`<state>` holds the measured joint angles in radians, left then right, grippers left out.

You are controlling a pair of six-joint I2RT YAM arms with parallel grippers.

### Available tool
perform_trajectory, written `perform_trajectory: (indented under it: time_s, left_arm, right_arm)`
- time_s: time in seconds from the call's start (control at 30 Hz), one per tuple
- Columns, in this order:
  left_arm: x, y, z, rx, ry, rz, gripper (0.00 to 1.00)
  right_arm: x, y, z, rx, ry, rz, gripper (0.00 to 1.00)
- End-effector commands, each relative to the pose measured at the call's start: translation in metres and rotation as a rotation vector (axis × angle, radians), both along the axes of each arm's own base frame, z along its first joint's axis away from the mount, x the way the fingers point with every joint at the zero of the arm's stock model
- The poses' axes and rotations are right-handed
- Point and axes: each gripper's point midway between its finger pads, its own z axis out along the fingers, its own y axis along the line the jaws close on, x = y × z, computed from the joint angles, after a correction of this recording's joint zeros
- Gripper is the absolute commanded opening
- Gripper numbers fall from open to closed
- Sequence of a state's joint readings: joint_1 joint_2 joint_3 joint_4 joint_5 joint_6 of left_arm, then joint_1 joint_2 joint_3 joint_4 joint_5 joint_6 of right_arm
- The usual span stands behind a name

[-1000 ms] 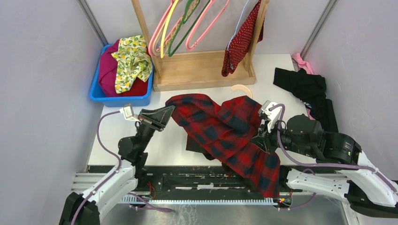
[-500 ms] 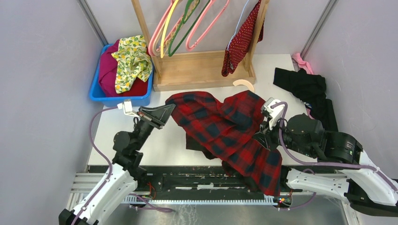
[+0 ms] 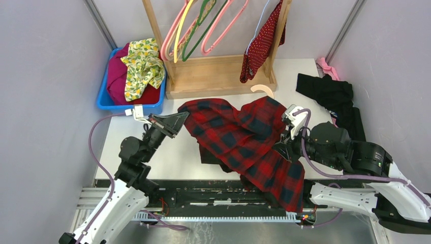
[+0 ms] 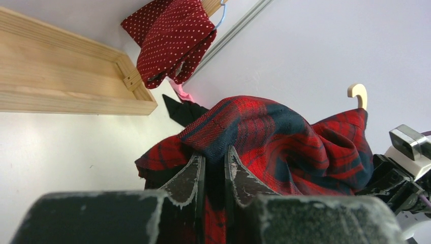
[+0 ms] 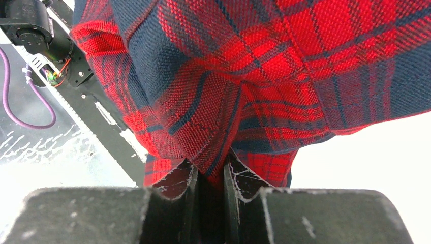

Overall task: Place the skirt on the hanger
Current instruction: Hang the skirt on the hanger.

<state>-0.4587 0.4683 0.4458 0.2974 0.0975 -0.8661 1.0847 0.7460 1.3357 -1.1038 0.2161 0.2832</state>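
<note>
The dark-red polka-dot skirt (image 3: 262,43) hangs at the right end of the wooden rack on the thin pale lilac-blue hanger (image 3: 259,20). It also shows in the left wrist view (image 4: 173,38), with the hanger's blue wire (image 4: 221,15) above it. Both grippers are well in front of it. My left gripper (image 3: 185,118) is shut on the left edge of a red-and-black plaid garment (image 3: 239,137), seen between its fingertips (image 4: 214,157). My right gripper (image 3: 279,147) is shut on the same garment's right side (image 5: 210,170). The garment hangs stretched between them above the table.
A wooden rack (image 3: 218,76) holds pink, yellow and green hangers. A blue bin (image 3: 104,99) at the far left holds magenta and lemon-print cloth. A curved wooden hanger (image 3: 262,90) pokes out behind the plaid garment. Black cloth (image 3: 330,94) and pink cloth (image 3: 325,66) lie at the right.
Both grippers have carried the plaid garment a little farther from the arm bases, toward the rack. The left arm has turned a little. The skirt on the rack has not moved.
</note>
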Motion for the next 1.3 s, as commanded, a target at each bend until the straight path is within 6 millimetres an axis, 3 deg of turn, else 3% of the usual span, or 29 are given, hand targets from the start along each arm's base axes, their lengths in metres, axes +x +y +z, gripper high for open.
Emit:
perform_trajectory:
  time_s: [0.0, 0.33, 0.97, 1.27]
  left_arm:
    - [0.023, 0.027, -0.009, 0.131, 0.007, 0.195, 0.03]
    - [0.029, 0.04, -0.002, 0.166, -0.02, 0.277, 0.04]
    - [0.033, 0.031, -0.008, 0.115, -0.016, 0.238, 0.43]
    - [0.031, 0.017, -0.013, 0.102, -0.048, 0.164, 0.45]
  right_arm:
    - [0.005, -0.011, 0.051, 0.167, -0.108, -0.052, 0.01]
    - [-0.009, -0.009, 0.052, 0.216, -0.096, 0.018, 0.01]
    - [-0.014, 0.001, 0.054, 0.287, -0.106, 0.06, 0.01]
    - [-0.013, 0.003, 0.05, 0.295, -0.107, 0.056, 0.01]
